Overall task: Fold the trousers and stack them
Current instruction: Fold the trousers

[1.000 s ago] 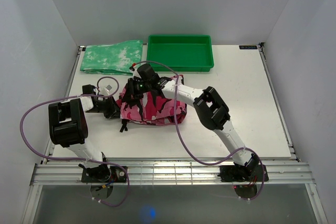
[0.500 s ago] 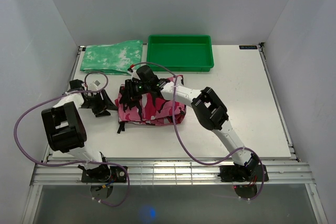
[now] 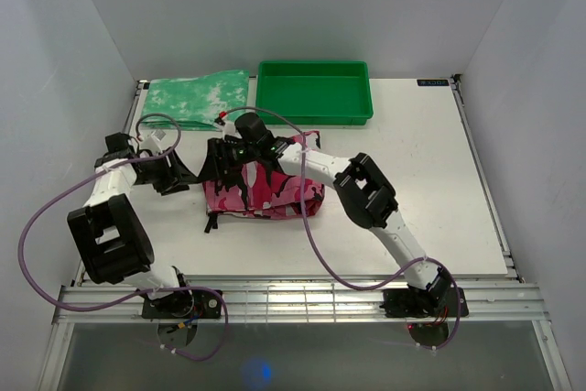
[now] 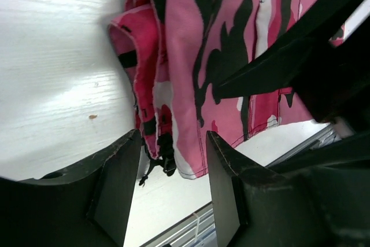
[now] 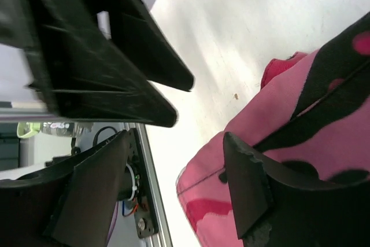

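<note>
the folded trousers (image 3: 265, 191) lie at the tray's (image 3: 316, 120) 7 o'clock, left gripper (image 3: 180, 173) and right gripper (image 3: 220, 160) both spread and empty at their 9 and 10 o'clock, probably leaving the fold free to settle.

Robotics lab test cell. Bare white panel walls (image 3: 55, 61) enclose the white table (image 3: 439, 180) at 9, 12 and 3 o'clock. Aluminium rail (image 3: 302, 301) at 6 o'clock carries two bolted arm bases (image 3: 174, 304). Purple cables (image 3: 359, 287) run loose.
</note>
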